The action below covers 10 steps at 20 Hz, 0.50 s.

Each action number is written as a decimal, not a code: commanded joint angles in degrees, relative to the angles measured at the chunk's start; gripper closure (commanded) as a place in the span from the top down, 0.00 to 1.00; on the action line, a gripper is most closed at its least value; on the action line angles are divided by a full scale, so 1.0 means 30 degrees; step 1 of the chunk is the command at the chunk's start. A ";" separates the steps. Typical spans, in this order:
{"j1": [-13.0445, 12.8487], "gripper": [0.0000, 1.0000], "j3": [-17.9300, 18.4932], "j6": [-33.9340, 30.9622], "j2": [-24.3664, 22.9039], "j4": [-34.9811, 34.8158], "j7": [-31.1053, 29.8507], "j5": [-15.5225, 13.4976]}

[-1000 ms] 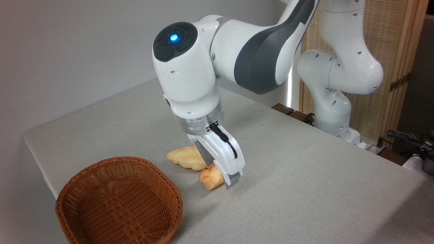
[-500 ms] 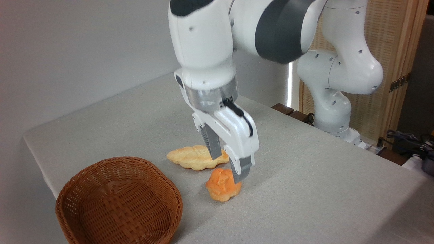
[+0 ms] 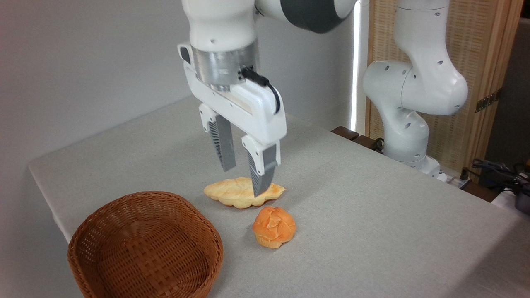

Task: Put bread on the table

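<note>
The bread (image 3: pixel 274 227), a small round orange-golden bun with folded segments on top, lies by itself on the grey table (image 3: pixel 372 215). My gripper (image 3: pixel 243 179) hangs well above the tabletop, up and to the left of the bun, open with nothing between its grey fingers (image 3: pixel 221 145). Its fingertips show in front of the flat loaf behind the bun.
A longer flat leaf-shaped pale golden loaf (image 3: pixel 242 193) lies just behind the bun. A round brown wicker basket (image 3: pixel 145 246) with nothing in it stands at the front left near the table's edge. The arm's white base (image 3: pixel 410 124) stands at the back right.
My gripper has let go of the bun and risen, shifting left. The bun has rolled to rest with its orange face up.
</note>
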 commanded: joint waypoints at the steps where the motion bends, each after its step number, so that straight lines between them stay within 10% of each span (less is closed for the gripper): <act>1: 0.0014 1.00 -0.0649 -0.0276 0.0096 0.1308 -0.1868 0.0083; 10: -0.0220 1.00 -0.1296 -0.0891 0.0038 0.1984 -0.2402 0.0611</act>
